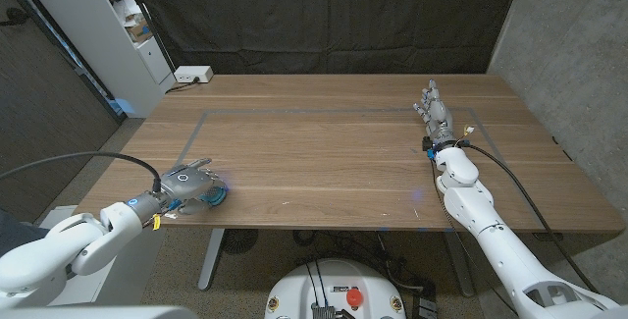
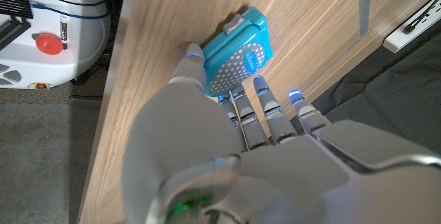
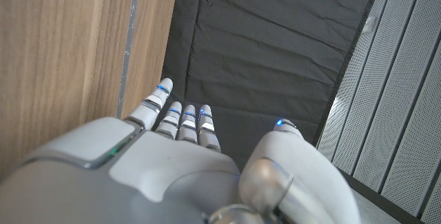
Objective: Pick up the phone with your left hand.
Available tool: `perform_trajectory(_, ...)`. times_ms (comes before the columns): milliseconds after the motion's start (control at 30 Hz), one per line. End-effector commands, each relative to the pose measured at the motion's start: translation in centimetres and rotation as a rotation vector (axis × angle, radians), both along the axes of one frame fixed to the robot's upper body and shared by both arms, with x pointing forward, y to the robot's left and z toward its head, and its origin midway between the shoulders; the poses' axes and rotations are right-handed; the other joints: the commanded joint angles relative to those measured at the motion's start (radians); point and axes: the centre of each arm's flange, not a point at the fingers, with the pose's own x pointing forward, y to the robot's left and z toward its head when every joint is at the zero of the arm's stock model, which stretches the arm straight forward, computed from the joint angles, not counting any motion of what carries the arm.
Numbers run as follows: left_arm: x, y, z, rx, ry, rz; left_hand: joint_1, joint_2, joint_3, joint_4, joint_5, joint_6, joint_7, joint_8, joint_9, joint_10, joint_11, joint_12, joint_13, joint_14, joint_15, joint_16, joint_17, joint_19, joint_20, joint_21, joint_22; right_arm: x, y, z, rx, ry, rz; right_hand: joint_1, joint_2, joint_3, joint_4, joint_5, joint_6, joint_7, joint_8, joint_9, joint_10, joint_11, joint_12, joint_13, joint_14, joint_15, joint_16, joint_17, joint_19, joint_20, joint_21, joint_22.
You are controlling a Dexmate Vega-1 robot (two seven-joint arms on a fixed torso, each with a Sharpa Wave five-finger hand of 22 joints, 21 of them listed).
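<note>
The phone [image 2: 241, 52] is in a teal case with a dotted grey patch and lies on the wooden table [image 1: 324, 162] close to its front left edge. In the head view a teal sliver of the phone [image 1: 215, 197] shows under my left hand [image 1: 186, 186]. My left hand [image 2: 227, 148] covers the phone's near end. Its thumb [image 2: 191, 53] presses one long edge and its fingers [image 2: 265, 103] reach to the edge of the case. The phone is still touching the wood. My right hand [image 1: 435, 111] rests far off at the back right, fingers straight and together, holding nothing.
A grey tape rectangle [image 1: 294, 113] is marked on the tabletop. A white power strip [image 1: 192, 75] sits at the back left corner beside a white shelf [image 1: 118, 25]. A dark curtain [image 1: 324, 15] hangs behind the table. A cable [image 1: 510, 177] trails from my right wrist.
</note>
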Motion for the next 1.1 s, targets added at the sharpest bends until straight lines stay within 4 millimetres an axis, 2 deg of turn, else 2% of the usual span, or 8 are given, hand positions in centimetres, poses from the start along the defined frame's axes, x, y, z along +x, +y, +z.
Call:
perform_trajectory(33,-0.4,-0.2,0.6,-0.017,-0.02,-0.012,0.003,0.012,0.004,0.005,0.005,0.053,-0.019,0.001,0.006,0.028,-0.03,0.005,0.002,0.017,-0.062,0.004,0.003,0.008,0.005,-0.003,0.001,-0.3,-0.1,0.0,0.007,-0.007,0.001,0.001,0.011,-0.004,-0.001,0.009,0.008,0.0,0.002,0.001,0.006,0.0,0.003,0.002,0.005,-0.002,0.005,0.003,-0.001,0.005,-0.004,0.006)
perform_trajectory(1100,-3.4,-0.4,3.5,-0.056,-0.134,-0.049,0.006,0.018,-0.005,0.008,0.004,0.076,-0.018,-0.004,0.008,0.045,-0.028,-0.001,0.012,0.032,-0.061,0.0,0.004,0.017,0.013,-0.008,0.001,-2.3,-0.5,0.1,0.001,-0.03,-0.013,-0.001,0.013,-0.008,-0.001,0.008,0.008,0.0,0.002,0.001,0.007,-0.001,0.002,0.002,0.007,-0.002,0.006,0.004,-0.002,0.006,-0.004,0.006)
